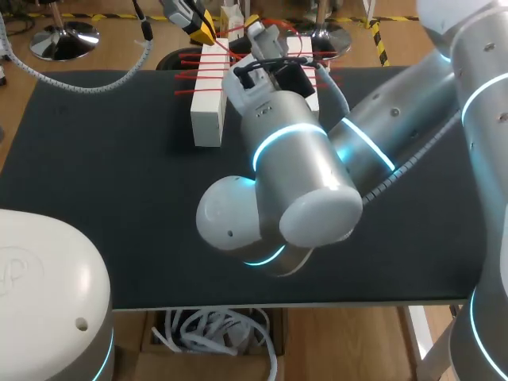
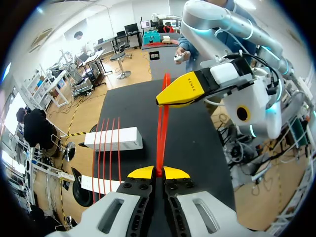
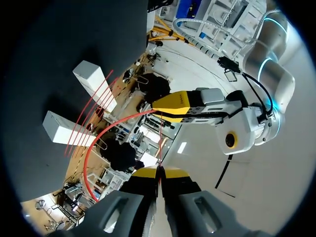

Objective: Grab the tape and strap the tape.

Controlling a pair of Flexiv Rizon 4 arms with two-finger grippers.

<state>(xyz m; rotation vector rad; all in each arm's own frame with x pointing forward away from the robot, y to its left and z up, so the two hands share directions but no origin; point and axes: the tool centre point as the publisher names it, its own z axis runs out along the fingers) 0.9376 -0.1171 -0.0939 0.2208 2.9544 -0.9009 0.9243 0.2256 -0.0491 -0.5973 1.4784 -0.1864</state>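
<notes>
at the upper middle of the head view, above two white blocks (image 1: 208,111) already crossed by red tape (image 2: 160,133), the left gripper (image 2: 158,173) and right gripper (image 3: 159,172) each pinch the strand, which an uneven pull could snap, slip free or use to drag a block.

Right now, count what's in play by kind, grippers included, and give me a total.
blocks: 2
tape: 5
grippers: 2, the left gripper and the right gripper, each shut on the tape
Total: 9
</notes>
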